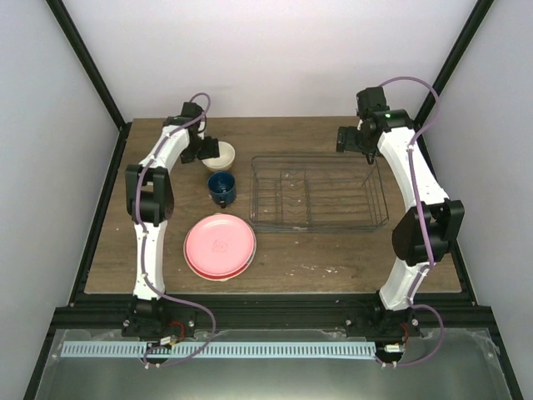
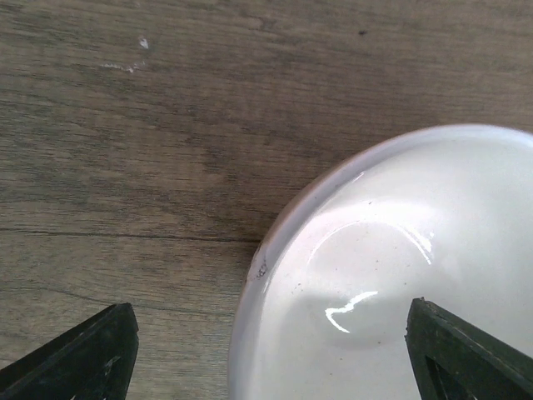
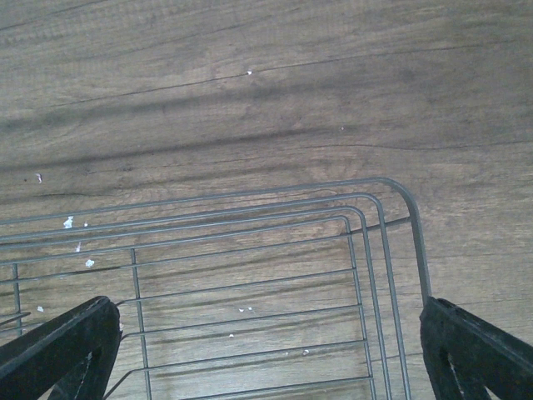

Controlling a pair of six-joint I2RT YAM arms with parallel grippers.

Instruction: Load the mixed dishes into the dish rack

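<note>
On the table [image 1: 333, 260], the rack [image 1: 252, 200] stands right of centre, its long sides running left to right. The bowl [image 1: 223, 156] sits on the table just left of the rack's far left corner. The mug [image 1: 221, 187] stands just near of the bowl, close beside the rack's left end. A stack of plates [image 1: 219, 246] lies nearer still, by the rack's near left corner. The left gripper [image 2: 269, 307] hangs over the bowl's left rim, and the right gripper [image 3: 266, 302] over the rack's far right corner.

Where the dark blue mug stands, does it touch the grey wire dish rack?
Apart. The top view shows bare wooden table between the dark blue mug and the grey wire dish rack.
</note>
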